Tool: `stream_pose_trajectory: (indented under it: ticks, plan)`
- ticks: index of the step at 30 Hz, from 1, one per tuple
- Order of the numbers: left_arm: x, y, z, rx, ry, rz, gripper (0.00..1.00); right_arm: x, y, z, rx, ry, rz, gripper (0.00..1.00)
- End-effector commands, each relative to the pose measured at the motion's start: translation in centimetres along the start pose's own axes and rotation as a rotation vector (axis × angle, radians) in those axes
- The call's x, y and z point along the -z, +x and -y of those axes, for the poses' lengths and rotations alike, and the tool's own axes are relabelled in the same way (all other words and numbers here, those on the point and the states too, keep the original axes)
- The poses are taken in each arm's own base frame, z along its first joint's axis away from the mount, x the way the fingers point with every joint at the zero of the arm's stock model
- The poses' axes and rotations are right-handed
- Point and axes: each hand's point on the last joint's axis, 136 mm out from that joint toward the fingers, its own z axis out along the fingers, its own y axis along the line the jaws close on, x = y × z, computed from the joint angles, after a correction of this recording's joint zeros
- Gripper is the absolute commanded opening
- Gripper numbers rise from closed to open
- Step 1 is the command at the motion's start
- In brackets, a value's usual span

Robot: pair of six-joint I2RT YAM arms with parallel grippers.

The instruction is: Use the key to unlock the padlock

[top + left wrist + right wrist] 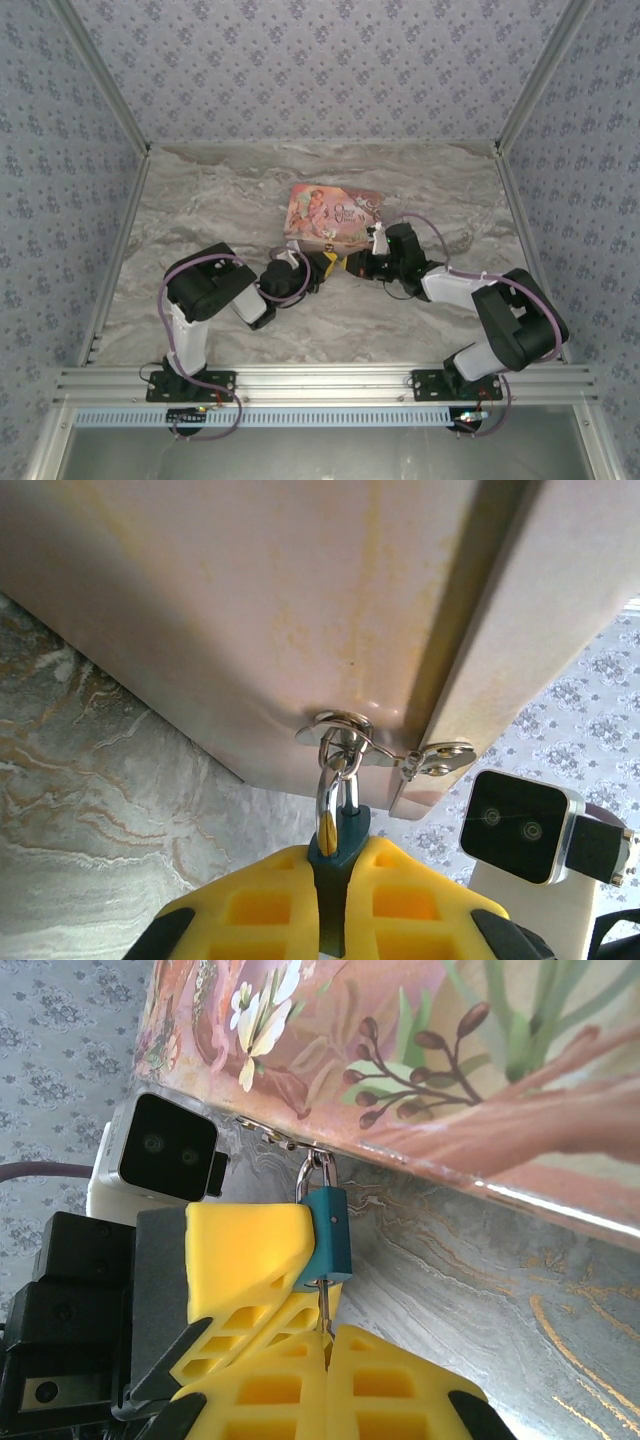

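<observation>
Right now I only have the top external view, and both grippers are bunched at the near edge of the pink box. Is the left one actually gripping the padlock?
Observer: Yes. The left wrist view shows the left gripper clamped on both sides of the padlock, on its blue body.
Operator: And the right one?
Observer: The right wrist view shows the right gripper shut on the key, a thin shaft entering the padlock's underside.
Operator: Has it opened?
Observer: No, the shackle looks closed, looped through the hasp on the pink box.
</observation>
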Motion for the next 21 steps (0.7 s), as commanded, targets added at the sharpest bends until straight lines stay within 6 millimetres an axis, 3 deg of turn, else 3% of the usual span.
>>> stream_pose_trajectory:
  ticks: [1, 15, 21]
  plan:
    - [-0.1, 1.4, -0.6, -0.046, -0.037, -0.050, 0.00, 1.0, -3.2, -3.0, 0.077, -0.080, 0.114, 0.00]
    - [-0.6, 1.7, -0.5, -0.024, -0.023, -0.050, 0.00, -0.2, -2.6, -4.6, 0.125, -0.061, 0.129, 0.00]
    - [-0.5, 2.0, 0.4, -0.015, -0.006, -0.060, 0.00, -0.4, -1.9, -2.4, 0.150, -0.014, 0.139, 0.00]
